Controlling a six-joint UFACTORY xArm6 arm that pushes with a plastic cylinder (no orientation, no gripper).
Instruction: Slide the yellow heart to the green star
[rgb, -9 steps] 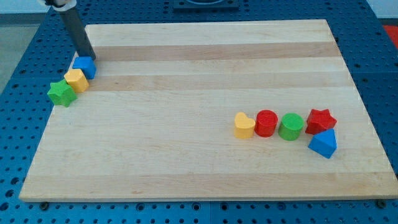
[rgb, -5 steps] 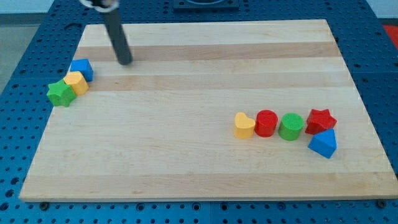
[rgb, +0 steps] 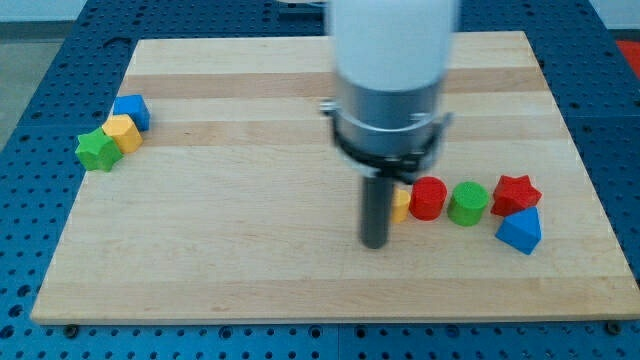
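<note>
The yellow heart (rgb: 401, 206) lies right of the board's middle, mostly hidden behind my rod. My tip (rgb: 374, 243) rests on the board just left of and below the heart, close to it; whether they touch is unclear. The green star (rgb: 97, 150) sits at the board's far left edge, far from the heart, touching a yellow block (rgb: 123, 131).
A blue block (rgb: 133, 109) sits above the yellow block at the left. Right of the heart stand a red cylinder (rgb: 429, 198), a green cylinder (rgb: 468, 203), a red star (rgb: 516, 192) and a blue triangular block (rgb: 519, 232). The arm's large body hides the upper middle of the board (rgb: 250, 260).
My tip has moved from the upper left, near the blue block, across the board to the yellow heart's left side. Only the three blocks at the left have moved, very slightly.
</note>
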